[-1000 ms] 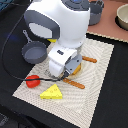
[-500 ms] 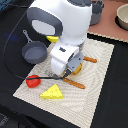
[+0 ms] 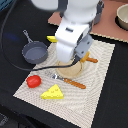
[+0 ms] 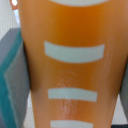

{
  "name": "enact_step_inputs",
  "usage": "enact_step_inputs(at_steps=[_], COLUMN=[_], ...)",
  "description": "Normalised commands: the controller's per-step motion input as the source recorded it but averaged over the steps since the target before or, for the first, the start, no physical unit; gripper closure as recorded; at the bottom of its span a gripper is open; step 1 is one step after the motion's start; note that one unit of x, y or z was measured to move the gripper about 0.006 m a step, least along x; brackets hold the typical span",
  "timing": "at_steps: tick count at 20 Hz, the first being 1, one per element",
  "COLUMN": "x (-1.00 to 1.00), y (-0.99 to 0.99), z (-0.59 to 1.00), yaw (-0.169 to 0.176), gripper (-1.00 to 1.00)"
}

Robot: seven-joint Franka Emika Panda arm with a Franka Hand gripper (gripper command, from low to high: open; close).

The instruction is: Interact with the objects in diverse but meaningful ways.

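Your arm is swinging toward the upper right of the exterior view, blurring as it moves. The gripper, clamping the bread loaf, is rising off the round plate, uncovering more of it.

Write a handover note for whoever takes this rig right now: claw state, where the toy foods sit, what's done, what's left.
Claw: low over the plate; the wrist view is filled by something orange with pale stripes, and the claw grips it.
Tomato and cheese wedge lie on the mat's near part, untouched.
Banana pokes out beside the pan.
Fork lies by the plate.
Bread loaf is in the claw.
Left: handle the foods.
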Motion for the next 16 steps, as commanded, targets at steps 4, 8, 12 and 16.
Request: enact_step_inputs(at_steps=[4,8,12,16], x=[0.27,0.32,0.30,0.03], y=[0.78,0.76,0.75,0.52], z=[0.05,-0.20,-0.44,-0.53], yaw=[0.087,0.071,0.062,0.056], gripper=[1.00,1.00,1.00,1.00])
